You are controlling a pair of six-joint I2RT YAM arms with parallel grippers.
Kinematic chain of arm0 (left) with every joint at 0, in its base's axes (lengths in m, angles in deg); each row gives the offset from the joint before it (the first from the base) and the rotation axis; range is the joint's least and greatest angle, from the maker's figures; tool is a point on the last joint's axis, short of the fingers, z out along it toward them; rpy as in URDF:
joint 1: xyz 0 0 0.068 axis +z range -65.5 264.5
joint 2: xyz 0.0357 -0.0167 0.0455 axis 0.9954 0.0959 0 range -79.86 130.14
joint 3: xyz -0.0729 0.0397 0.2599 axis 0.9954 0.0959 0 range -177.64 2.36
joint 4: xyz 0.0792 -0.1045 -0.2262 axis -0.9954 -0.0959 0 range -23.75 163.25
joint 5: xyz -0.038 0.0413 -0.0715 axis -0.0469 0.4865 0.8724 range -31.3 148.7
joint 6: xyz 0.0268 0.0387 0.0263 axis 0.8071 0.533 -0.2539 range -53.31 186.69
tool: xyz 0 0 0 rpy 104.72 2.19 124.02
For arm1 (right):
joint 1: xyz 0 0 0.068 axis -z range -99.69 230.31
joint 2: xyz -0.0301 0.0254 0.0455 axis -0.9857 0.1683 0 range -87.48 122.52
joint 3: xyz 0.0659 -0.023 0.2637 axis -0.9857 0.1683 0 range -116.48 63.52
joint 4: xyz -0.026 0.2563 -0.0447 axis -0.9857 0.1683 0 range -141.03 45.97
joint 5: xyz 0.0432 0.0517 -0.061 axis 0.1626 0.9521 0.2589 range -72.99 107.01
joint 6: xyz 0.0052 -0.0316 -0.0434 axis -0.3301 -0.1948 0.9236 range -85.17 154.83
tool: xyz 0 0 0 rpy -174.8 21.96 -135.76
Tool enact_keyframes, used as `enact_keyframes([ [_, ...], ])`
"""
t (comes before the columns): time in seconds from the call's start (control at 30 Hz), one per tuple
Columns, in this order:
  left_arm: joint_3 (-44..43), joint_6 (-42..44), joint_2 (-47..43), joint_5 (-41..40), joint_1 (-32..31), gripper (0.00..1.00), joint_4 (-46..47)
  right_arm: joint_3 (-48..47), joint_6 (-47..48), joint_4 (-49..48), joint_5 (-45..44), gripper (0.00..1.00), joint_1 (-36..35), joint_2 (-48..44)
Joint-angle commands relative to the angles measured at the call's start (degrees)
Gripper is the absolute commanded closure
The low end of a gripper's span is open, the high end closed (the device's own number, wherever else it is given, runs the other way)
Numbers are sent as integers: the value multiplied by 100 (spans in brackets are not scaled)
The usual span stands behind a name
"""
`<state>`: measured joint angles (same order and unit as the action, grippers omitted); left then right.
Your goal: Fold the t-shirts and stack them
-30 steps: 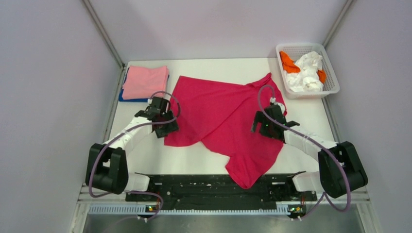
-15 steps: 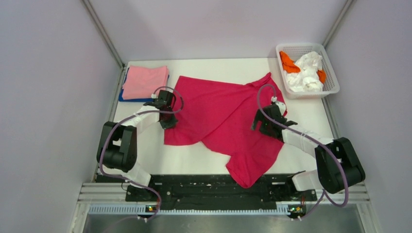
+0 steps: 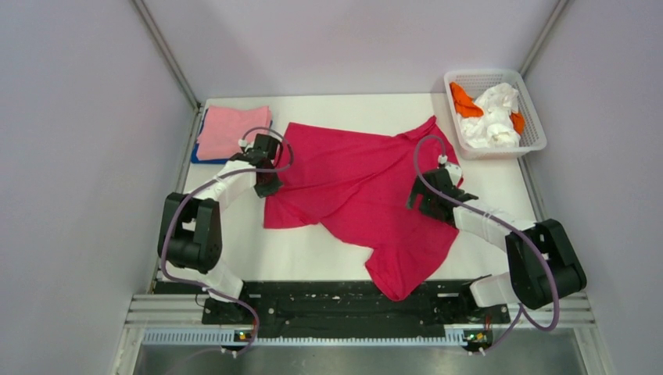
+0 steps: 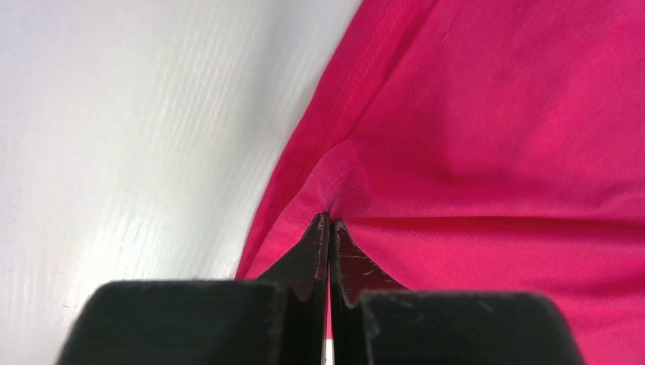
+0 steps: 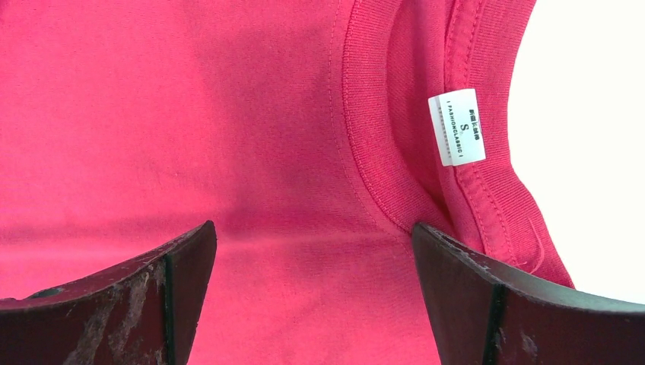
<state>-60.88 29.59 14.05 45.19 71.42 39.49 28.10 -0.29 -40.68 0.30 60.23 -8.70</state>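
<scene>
**Crimson t-shirt (image 3: 352, 183) pinched left, jaws apart right**

From above, I see it lying spread out across the middle of the white surface (image 3: 500, 180). The pink t-shirt (image 3: 232, 131) sits folded on the blue t-shirt (image 3: 207, 159) in the far left corner. On my left wrist camera, the left jaws are together, clamped on the crimson hem. On my right wrist camera, the right jaws stand apart over the collar, near its size label (image 5: 456, 127)

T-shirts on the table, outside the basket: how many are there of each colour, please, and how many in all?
crimson-red t-shirt: 1, spread out
light pink t-shirt: 1, folded
deep blue t-shirt: 1, folded; only its edge shows under the pink one
Total: 3
</scene>
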Motion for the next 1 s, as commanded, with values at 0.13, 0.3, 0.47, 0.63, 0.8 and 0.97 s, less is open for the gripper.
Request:
enact_keyframes([
  [0.13, -1060, 251, 591, -340, 212, 100, -39, -31, 39, 459, -192, 1, 140, 198],
  [0.3, -1657, 424, 1023, -399, 314, 100, -66, -53, 71, 479, -211, 1, 170, 238],
  [0.47, -2182, 619, 1456, -21, 350, 100, -105, -83, 101, 485, -223, 1, 180, 278],
  [0.63, -2214, 647, 1393, 207, 350, 55, -425, -101, 128, 505, -223, 1, 188, 297],
  [0.8, -1113, 308, 289, -121, 350, 39, -531, -114, 112, 515, -234, 1, 183, 245],
  [0.97, 642, -222, -1011, -123, 467, 35, -179, -123, 101, 508, -194, 1, 180, 260],
])
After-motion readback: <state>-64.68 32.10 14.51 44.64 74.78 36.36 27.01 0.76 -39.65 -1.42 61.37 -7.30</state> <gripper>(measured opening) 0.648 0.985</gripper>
